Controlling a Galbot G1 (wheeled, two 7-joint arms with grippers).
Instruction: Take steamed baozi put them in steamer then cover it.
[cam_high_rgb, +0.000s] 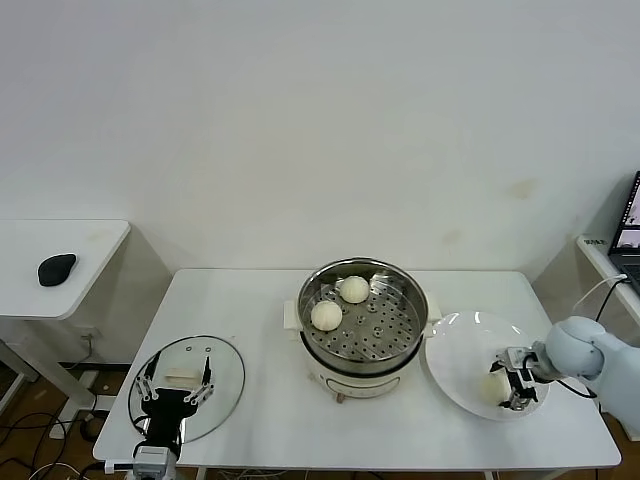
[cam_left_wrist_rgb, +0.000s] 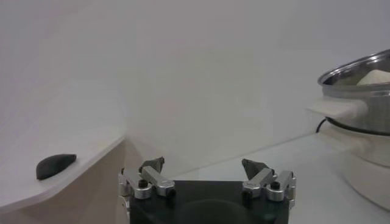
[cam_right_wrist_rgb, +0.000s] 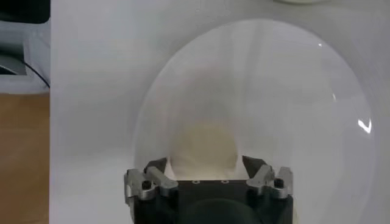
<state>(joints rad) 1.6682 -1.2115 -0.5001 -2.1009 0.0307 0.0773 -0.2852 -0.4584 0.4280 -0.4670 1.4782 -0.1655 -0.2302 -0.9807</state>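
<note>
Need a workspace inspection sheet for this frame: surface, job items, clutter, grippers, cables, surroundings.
Surface: white table.
Job's things: shiny round steel steamer uncovered, two cream-white baozi on its tray; third baozi on flat white plate; clear glass lid flat on the table.
Clutter: nothing seen.
Grippers: right gripper closing around the plate's baozi; left gripper open above the lid.
Cables: cords on floor; white cable.
Surroundings: side table with black mouse.
</note>
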